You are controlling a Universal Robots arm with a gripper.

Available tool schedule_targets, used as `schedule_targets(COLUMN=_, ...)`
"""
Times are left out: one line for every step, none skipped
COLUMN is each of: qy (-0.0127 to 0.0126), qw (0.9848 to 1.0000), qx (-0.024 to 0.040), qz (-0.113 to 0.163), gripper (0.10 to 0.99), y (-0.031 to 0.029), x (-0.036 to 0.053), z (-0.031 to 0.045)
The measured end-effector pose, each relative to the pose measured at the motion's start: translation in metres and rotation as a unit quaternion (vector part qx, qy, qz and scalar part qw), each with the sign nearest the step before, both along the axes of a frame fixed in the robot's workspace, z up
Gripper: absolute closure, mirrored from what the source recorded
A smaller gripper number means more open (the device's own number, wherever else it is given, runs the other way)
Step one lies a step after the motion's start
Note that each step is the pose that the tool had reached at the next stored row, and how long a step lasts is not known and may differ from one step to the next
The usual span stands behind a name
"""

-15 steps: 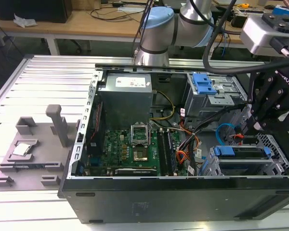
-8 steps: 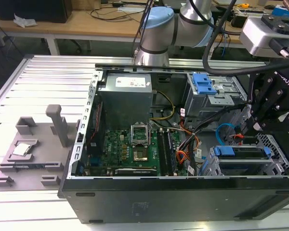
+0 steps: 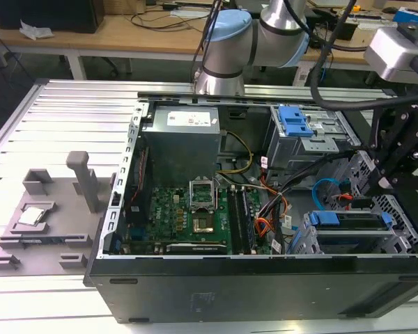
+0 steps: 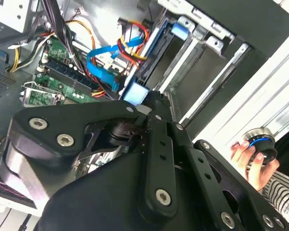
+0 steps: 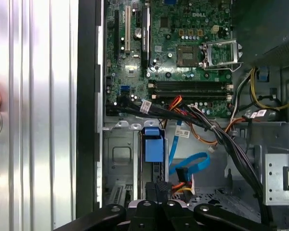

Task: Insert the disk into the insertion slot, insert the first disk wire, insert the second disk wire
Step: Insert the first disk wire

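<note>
The flat silver hard drive in its bright blue plastic carrier, the disk (image 3: 352, 224), is seated in the wide low bay of the perforated grey sheet-metal cage, the insertion slot (image 3: 403, 221), at the near corner of the open black computer case (image 3: 265, 285) on the exterior view's right. In the first wrist view the carrier's blue tab is seen end-on, with the thin glossy light-blue cable, the second disk wire (image 5: 174, 151), curved in a loose loop just beside it. A bundle of orange, red and black wires (image 5: 182, 186) lies near that loop.

The black gripper (image 5: 160, 192) is held directly over the rear end of the disk, close to both cables. The claw is pressed together.

Further into the case a green motherboard (image 5: 183, 38) is seen. A grey metal box with a blue plastic latch (image 3: 296, 122) sits above the cage. The case rests on a ribbed aluminium table (image 3: 70, 111). In the second wrist view a person's hand (image 4: 245, 161) is closed round a round knob with a blue ring (image 4: 260, 142).
</note>
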State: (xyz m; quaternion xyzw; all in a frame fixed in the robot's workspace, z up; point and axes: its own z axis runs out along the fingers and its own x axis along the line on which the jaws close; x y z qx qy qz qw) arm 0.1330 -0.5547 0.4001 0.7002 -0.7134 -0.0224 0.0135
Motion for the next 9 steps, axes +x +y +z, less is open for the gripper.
schedule_targets(qy=0.0008, qw=1.0000, qx=0.0001, qz=0.000, gripper=0.980, y=0.0009, x=0.0060, z=-0.0001)
schedule_targets(qy=0.0014, qw=1.0000, qx=0.0000, qz=0.000, gripper=0.980, y=0.0018, x=0.0116, z=0.0000)
schedule_targets(qy=0.0021, qw=1.0000, qx=0.0000, qz=0.000, gripper=0.980, y=0.0026, x=0.0164, z=-0.0001)
schedule_targets(qy=0.0034, qw=1.0000, qx=-0.0001, qz=0.000, gripper=0.980, y=0.0031, x=0.0224, z=-0.0001)
schedule_targets(qy=0.0038, qw=1.0000, qx=0.0000, qz=0.000, gripper=0.980, y=0.0032, x=0.0245, z=-0.0003)
schedule_targets(qy=0.0040, qw=1.0000, qx=0.0001, qz=0.000, gripper=0.980, y=0.0032, x=0.0256, z=-0.0006)
schedule_targets(qy=0.0041, qw=1.0000, qx=0.0001, qz=0.000, gripper=0.980, y=0.0033, x=0.0265, z=-0.0009)
schedule_targets(qy=0.0042, qw=1.0000, qx=0.0000, qz=0.000, gripper=0.980, y=0.0032, x=0.0276, z=-0.0012)
schedule_targets(qy=0.0042, qw=1.0000, qx=-0.0001, qz=0.000, gripper=0.980, y=0.0032, x=0.0283, z=-0.0015)
